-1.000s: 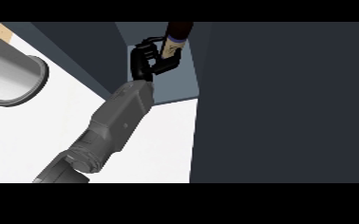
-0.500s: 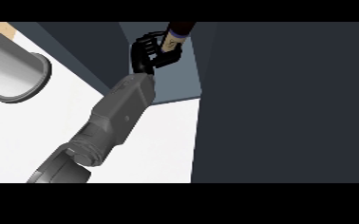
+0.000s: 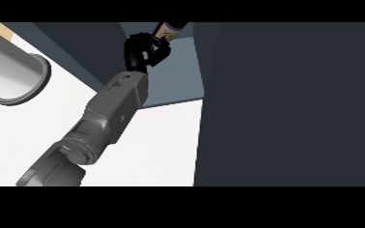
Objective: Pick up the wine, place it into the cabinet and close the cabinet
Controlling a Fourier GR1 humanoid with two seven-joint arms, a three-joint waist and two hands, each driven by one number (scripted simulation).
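Nearest us, the grey forearm (image 3: 107,121) ran up from the lower left over the white surface (image 3: 153,149); we took it for the left arm, though only one arm showed and the other robot hand was out of sight.

At its far end the left robot hand (image 3: 145,53) sat inside the cabinet (image 3: 175,77) opening, fingers curled toward the thumb beside the wine (image 3: 170,28). Whether the fingers actually closed on the bottle or only lay against its near side we could not tell; the bottle showed just beyond and to the right of the fingertips, cut off by the upper edge of view.

To the right of the robot hand, the dark cabinet door (image 3: 278,106) filled that side of the view, apparently swung open. Well to the left of the forearm stood a grey metal pot (image 3: 18,79), apart from the work.

Our judgement: the placing step was in hand. To do it well we would settle the wine upright on the cabinet floor, uncurl the fingers fully before backing out, withdraw straight along the forearm's line so as not to tip the bottle, and clear the opening entirely before swinging the door.
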